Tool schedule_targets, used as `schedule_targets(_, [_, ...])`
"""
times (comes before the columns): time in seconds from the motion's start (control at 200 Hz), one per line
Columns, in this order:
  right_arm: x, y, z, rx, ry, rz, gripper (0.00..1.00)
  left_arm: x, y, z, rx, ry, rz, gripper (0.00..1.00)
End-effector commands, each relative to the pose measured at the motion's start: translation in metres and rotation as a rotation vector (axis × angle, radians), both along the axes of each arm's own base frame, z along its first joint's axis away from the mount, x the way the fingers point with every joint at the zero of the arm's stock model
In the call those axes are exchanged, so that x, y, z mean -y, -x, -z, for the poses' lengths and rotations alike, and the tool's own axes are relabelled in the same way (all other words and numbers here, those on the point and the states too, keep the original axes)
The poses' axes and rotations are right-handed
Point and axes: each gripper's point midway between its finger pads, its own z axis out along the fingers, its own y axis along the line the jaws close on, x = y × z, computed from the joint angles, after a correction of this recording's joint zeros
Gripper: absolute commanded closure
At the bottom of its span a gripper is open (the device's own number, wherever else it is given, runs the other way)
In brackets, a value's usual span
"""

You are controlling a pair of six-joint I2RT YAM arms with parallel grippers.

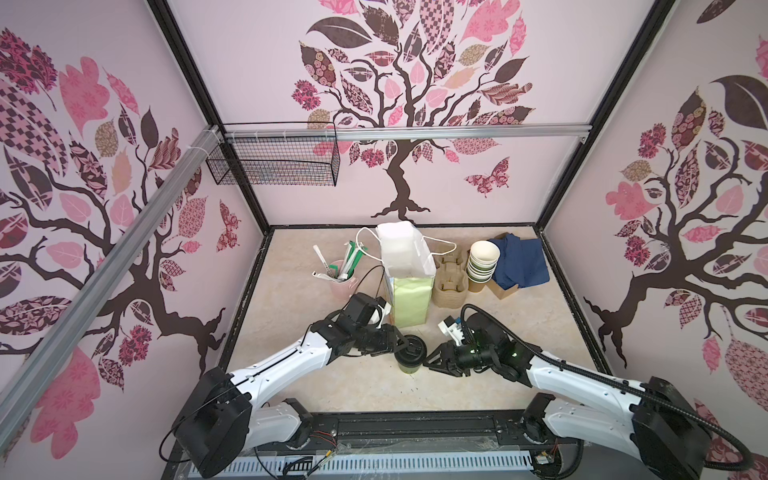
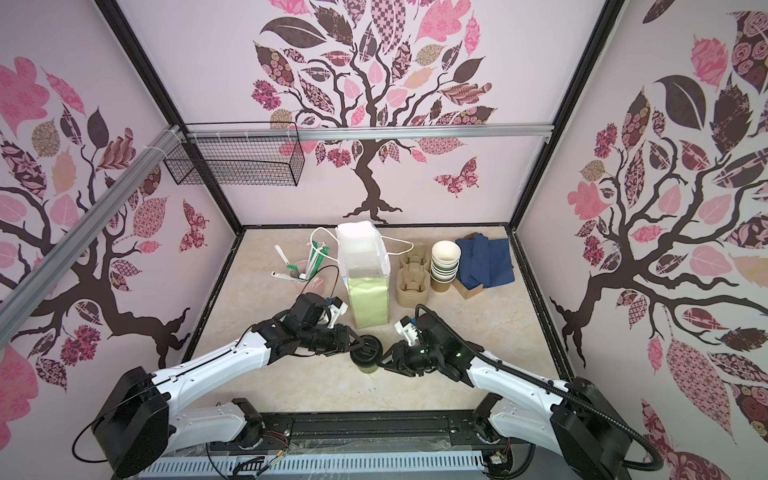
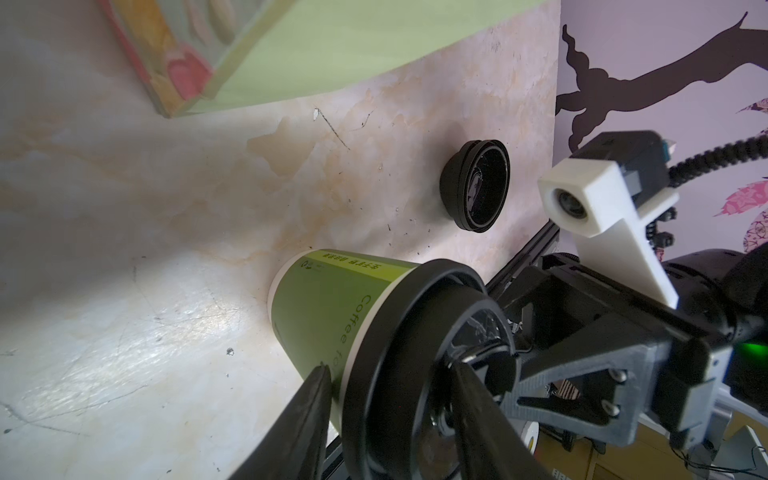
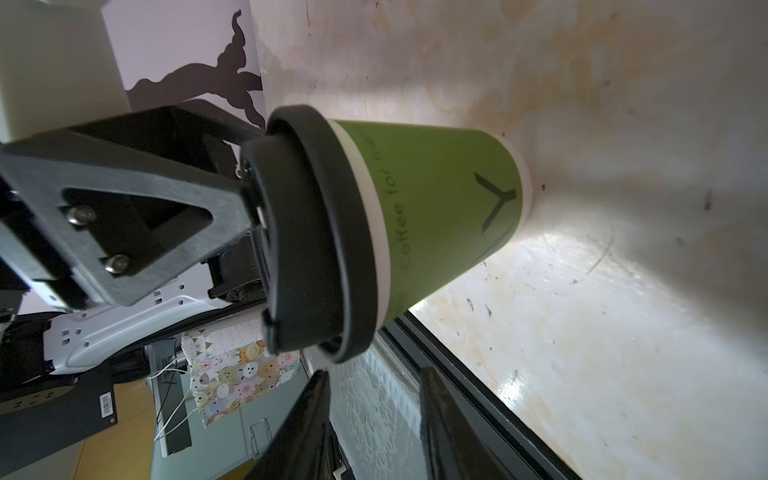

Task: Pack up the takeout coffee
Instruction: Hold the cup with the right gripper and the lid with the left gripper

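Left tool (image 3: 390,368) astride "Coffee"-printed cup (image 3: 332,299)

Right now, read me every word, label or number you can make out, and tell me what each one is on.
"Coffee for", the following words too blurred to read: printed along the side of the takeout coffee cup.
Y-shaped mark: near that cup's base.
Small print on the cup's lighter green band: too small to read.
Barcode sticker on a black robot housing: too small to read.
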Motion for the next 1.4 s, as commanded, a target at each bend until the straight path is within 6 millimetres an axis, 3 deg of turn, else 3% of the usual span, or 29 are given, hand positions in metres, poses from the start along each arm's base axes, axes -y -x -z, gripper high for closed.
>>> schedule_targets(0.0, [-0.007, -0.002, -0.004, 0.011, -0.009, -0.011, 0.61, -0.024, 0.011, 0.036, -0.077, -0.143, -0.037, 0.51])
schedule_targets(0.595, [-0.012, -0.006, -0.015, 0.042, -0.074, -0.006, 0.61, -0.025, 0.014, 0.038, -0.084, -0.145, -0.028, 0.51])
schedule_targets(0.935, [0.008, -0.010, 0.033, -0.017, 0.124, 0.078, 0.71, -0.025, 0.015, 0.039, -0.085, -0.146, -0.028, 0.52])
schedule_targets(1.256, [0.056, 0.005, 0.100, -0.067, 0.406, 0.123, 0.71, -0.026, 0.016, 0.041, -0.089, -0.150, -0.029, 0.52])
schedule_targets(1.396, [0.070, 0.012, 0.117, -0.083, 0.487, 0.117, 0.71, -0.026, 0.016, 0.041, -0.090, -0.149, -0.027, 0.52])
